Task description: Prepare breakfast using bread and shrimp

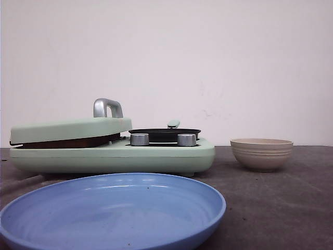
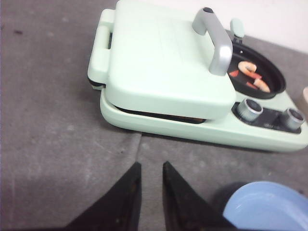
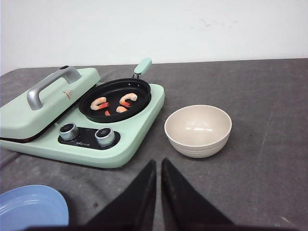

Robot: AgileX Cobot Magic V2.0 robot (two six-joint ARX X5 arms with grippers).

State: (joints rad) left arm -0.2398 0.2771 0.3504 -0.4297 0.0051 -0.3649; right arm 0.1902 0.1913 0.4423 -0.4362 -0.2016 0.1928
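Several pink shrimp (image 3: 99,102) lie in the black pan (image 3: 139,91) on the right side of the mint-green cooker (image 1: 156,153); they also show in the left wrist view (image 2: 248,67). The cooker's lid (image 1: 67,129) with its silver handle (image 1: 106,107) is down. The bread is hidden; only a brown strip (image 1: 67,141) shows in the slit under the lid. My left gripper (image 2: 151,164) hovers over bare table in front of the cooker, nearly shut and empty. My right gripper (image 3: 158,161) hovers in front of the cooker and bowl, shut and empty. Neither gripper shows in the front view.
A beige empty bowl (image 1: 261,153) stands right of the cooker and shows in the right wrist view (image 3: 198,130). A blue empty plate (image 1: 112,213) lies in front of the cooker, between the two grippers. Two silver knobs (image 1: 139,139) sit on the cooker's front.
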